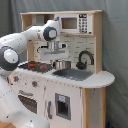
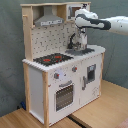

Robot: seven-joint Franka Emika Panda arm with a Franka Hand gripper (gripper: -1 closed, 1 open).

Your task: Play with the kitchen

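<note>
The kitchen (image 1: 70,95) is a tall white and light-wood toy with a black-red stovetop (image 1: 34,66), a grey sink (image 1: 76,74), a black faucet (image 1: 85,59) and a microwave shelf (image 1: 77,22). The second exterior view shows its hood (image 2: 47,20), stovetop (image 2: 52,59) and oven door (image 2: 64,95). My gripper (image 1: 56,54) hangs over the counter between stovetop and sink, just above a small metal pot (image 1: 63,64). In the second exterior view the gripper (image 2: 80,42) points down over the sink (image 2: 82,51), in front of the pegboard back.
The white arm reaches in from the first exterior view's left and from the second exterior view's right. A grey curtain hangs behind the kitchen. The kitchen stands on a wooden floor (image 2: 107,107). The counter's rounded end (image 1: 107,79) lies beyond the sink.
</note>
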